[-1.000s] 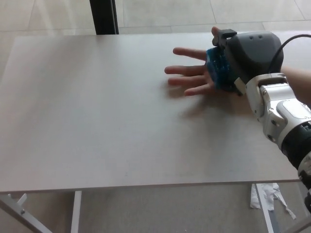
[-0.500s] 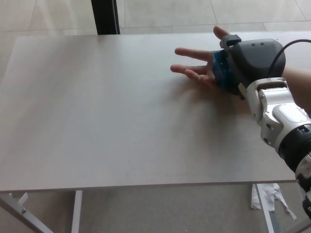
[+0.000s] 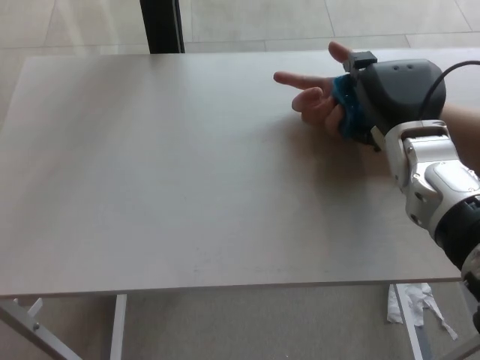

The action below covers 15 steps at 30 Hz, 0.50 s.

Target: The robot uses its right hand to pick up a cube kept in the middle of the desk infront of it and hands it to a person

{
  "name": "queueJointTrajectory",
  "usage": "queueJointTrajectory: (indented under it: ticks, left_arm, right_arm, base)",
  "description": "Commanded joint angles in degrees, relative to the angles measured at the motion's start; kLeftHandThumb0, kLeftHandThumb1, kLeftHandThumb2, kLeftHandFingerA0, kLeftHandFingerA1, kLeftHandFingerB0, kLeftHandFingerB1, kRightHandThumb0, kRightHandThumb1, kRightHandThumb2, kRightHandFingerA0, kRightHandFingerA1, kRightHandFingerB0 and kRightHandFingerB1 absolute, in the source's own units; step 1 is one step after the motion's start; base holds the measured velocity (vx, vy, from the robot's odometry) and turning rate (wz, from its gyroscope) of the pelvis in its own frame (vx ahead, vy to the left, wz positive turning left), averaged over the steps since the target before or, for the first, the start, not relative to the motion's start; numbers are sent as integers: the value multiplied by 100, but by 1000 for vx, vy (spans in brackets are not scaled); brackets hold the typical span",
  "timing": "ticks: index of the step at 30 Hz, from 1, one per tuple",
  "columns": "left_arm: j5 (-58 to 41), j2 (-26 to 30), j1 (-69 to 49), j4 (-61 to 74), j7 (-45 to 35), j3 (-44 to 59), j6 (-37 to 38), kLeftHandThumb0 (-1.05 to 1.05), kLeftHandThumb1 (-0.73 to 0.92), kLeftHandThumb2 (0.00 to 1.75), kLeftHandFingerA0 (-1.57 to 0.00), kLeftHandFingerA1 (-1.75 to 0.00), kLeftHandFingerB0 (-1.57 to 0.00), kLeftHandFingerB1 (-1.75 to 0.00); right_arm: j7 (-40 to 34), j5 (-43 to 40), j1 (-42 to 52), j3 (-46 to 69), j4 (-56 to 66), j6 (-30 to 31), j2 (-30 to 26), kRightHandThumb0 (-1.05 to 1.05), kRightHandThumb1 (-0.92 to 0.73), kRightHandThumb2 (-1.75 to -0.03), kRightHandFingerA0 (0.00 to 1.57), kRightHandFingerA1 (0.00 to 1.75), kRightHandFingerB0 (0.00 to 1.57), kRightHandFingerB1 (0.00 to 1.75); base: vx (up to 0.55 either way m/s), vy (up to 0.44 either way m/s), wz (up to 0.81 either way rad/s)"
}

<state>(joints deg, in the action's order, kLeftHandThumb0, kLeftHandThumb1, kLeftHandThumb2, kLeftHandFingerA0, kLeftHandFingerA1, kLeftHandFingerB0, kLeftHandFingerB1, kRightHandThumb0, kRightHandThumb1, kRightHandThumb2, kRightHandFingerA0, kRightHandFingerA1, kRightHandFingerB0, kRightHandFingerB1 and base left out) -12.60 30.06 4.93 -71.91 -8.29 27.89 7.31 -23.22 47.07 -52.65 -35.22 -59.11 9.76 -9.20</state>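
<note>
Now right hand [image 3: 390, 97] letting go of blue cube [image 3: 346, 105], pressed into a person's curling hand [image 3: 319, 97] above desk [image 3: 187, 187].

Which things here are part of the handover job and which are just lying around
Part of the job:
right hand, over the person's palm
blue cube, between the two hands
person's hand, fingers curling around the cube
desk

Just lying about:
white scraps on the floor
dark post behind the desk
</note>
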Motion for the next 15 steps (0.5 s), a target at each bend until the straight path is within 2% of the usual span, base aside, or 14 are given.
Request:
queueJointTrajectory:
  ticks: [1,2,3,4,5,6,7,8,9,10,11,15]
  left_arm:
    - [-31,31,-57,4,-6,4,169,-62,49,55,-80,-61,-66,-43]
    - [-50,28,-47,24,-1,14,138,-63,48,56,-80,-63,-70,-45]
    - [-48,29,-71,36,-4,12,151,-64,48,56,-80,-63,-67,-45]
    - [-35,31,-112,43,-12,4,192,-64,48,56,-80,-63,-67,-45]
    - [4,40,-100,9,26,-25,189,-64,48,56,-78,-62,-67,-44]
    - [-32,64,-119,-20,36,14,126,-61,49,56,-77,-60,-68,-44]
    - [-48,65,-162,-4,-10,26,165,-62,49,56,-78,-61,-66,-43]
    - [-54,66,-166,6,10,31,137,-61,49,55,-75,-59,-66,-43]
    - [-20,85,-156,-1,53,3,92,-63,49,56,-77,-59,-68,-43]
    - [-17,92,-149,-7,64,2,81,-61,49,56,-76,-58,-68,-43]
    - [-38,96,-144,-7,53,22,74,-60,50,56,-77,-58,-68,-43]
    - [-112,120,-191,3,-28,103,109,-60,49,56,-79,-59,-67,-43]
  right_arm:
    - [-62,55,-104,4,-110,9,-119,-49,-68,-61,60,54,60,46]
    - [75,69,-150,-11,-80,72,-125,-50,-68,-60,48,49,57,43]
    - [145,67,-170,-16,-65,104,-111,-51,-67,-60,42,49,52,42]
    - [169,55,-172,-14,-62,114,-86,-51,-67,-60,42,49,52,42]
    - [429,93,-217,-63,-17,273,-73,-56,-66,-60,28,52,41,41]
    - [614,147,-236,-131,38,400,-30,-64,-50,-87,13,56,24,51]
    - [867,131,-265,-145,108,530,12,-69,-48,-88,1,51,12,52]
    - [1005,132,-233,-155,277,538,-26,-79,-47,-89,0,37,6,41]
    - [1084,163,-179,-179,492,505,-107,-81,-48,-91,0,36,0,32]
    - [1094,165,-155,-181,587,461,-154,-83,-48,-91,0,35,0,29]
    - [1207,125,-87,-125,917,402,-284,-102,-59,-97,0,21,0,16]
    - [1957,-160,116,221,2095,496,-594,-105,-60,-100,0,17,0,16]
  base:
    - [0,0,0]
    - [0,0,0]
    - [0,0,0]
    - [0,0,0]
    - [0,0,0]
    - [0,0,0]
    - [0,0,0]
    - [0,0,0]
    - [0,0,0]
    - [0,0,0]
    - [0,0,0]
    - [0,0,0]
